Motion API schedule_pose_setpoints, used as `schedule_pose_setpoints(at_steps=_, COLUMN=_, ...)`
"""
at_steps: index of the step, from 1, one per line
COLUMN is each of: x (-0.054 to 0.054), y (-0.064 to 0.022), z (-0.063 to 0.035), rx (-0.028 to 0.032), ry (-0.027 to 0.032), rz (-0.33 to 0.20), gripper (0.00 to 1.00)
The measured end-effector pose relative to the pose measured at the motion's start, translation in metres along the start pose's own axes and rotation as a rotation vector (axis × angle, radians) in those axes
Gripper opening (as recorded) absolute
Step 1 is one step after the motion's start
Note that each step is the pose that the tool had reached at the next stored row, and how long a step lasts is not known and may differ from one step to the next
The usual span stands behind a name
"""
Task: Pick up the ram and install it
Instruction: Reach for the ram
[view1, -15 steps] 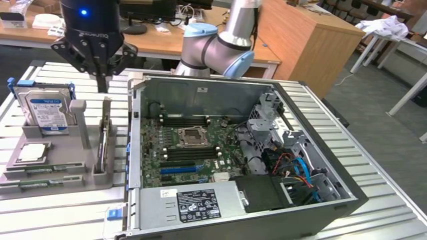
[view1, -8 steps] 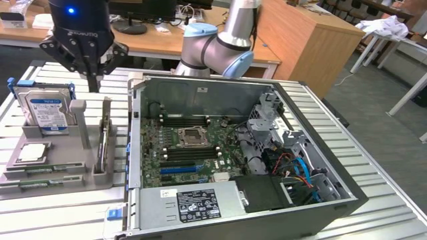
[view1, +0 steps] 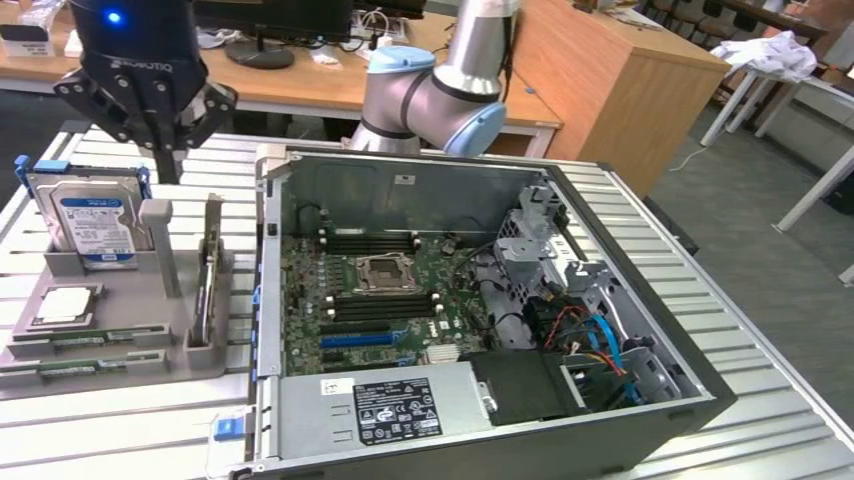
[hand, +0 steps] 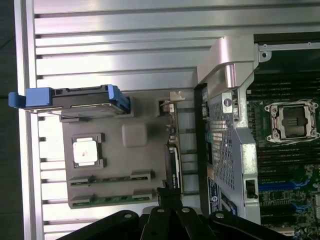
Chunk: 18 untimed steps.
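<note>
The ram (view1: 210, 285) stood on edge in the grey holder (view1: 134, 300), just beside the open computer case (view1: 601, 440), untouched. Higher up, to the right of the hard drive (view1: 96, 225), the gripper (view1: 167, 168) hung with fingers pressed together, holding nothing.

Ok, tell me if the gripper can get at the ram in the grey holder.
Likely yes: the ram lies uncovered in the grey holder, nothing over it. The gripper hovers near the hard drive, shut.

Upright hard drive (view1: 96, 225) and case wall (view1: 267, 260) hem the holder (view1: 127, 300); open overhead.
</note>
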<state>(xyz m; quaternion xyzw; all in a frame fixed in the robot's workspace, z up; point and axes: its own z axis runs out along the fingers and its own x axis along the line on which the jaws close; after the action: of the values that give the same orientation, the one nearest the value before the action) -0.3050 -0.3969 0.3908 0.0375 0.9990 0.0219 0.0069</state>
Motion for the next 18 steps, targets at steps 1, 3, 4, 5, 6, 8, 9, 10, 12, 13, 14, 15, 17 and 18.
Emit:
schedule_pose_setpoints(at_steps=1, x=0.002, y=-0.0001, z=0.0, rx=0.0, ry=0.0002, rz=0.0, gripper=0.11)
schedule_pose_setpoints(at_steps=3, x=0.006, y=-0.0004, z=0.0001, rx=0.0, ry=0.0006, rz=0.0, gripper=0.11)
schedule_pose_setpoints(at_steps=4, x=0.007, y=-0.0006, z=0.0001, rx=0.0, ry=0.0009, rz=0.0, gripper=0.11)
schedule_pose_setpoints(at_steps=5, x=0.009, y=-0.0007, z=0.0001, rx=0.0001, ry=0.0011, rz=0.0, gripper=0.11)
schedule_pose_setpoints(at_steps=6, x=0.011, y=-0.0008, z=0.0001, rx=0.0001, ry=0.0013, rz=0.0, gripper=0.11)
schedule_pose_setpoints(at_steps=8, x=0.015, y=-0.0011, z=0.0001, rx=0.0001, ry=0.002, rz=0.0, gripper=0.11)
schedule_pose_setpoints(at_steps=9, x=0.016, y=-0.0012, z=0.0002, rx=0.0001, ry=0.0022, rz=0.0, gripper=0.11)
schedule_pose_setpoints(at_steps=10, x=0.018, y=-0.0014, z=0.0002, rx=0.0002, ry=0.0025, rz=0.0, gripper=0.11)
schedule_pose_setpoints(at_steps=12, x=0.022, y=-0.0016, z=0.0002, rx=0.0002, ry=0.0031, rz=0.0, gripper=0.11)
schedule_pose_setpoints(at_steps=13, x=0.024, y=-0.0018, z=0.0003, rx=0.0003, ry=0.0034, rz=0.0, gripper=0.11)
schedule_pose_setpoints(at_steps=14, x=0.026, y=-0.0019, z=0.0003, rx=0.0003, ry=0.0037, rz=0.0, gripper=0.11)
schedule_pose_setpoints(at_steps=15, x=0.027, y=-0.002, z=0.0003, rx=0.0003, ry=0.004, rz=0.0, gripper=0.11)
schedule_pose_setpoints(at_steps=17, x=0.031, y=-0.0023, z=0.0004, rx=0.0003, ry=0.0046, rz=0.0, gripper=0.11)
schedule_pose_setpoints(at_steps=18, x=0.033, y=-0.0024, z=0.0004, rx=0.0004, ry=0.0049, rz=0.0, gripper=0.11)
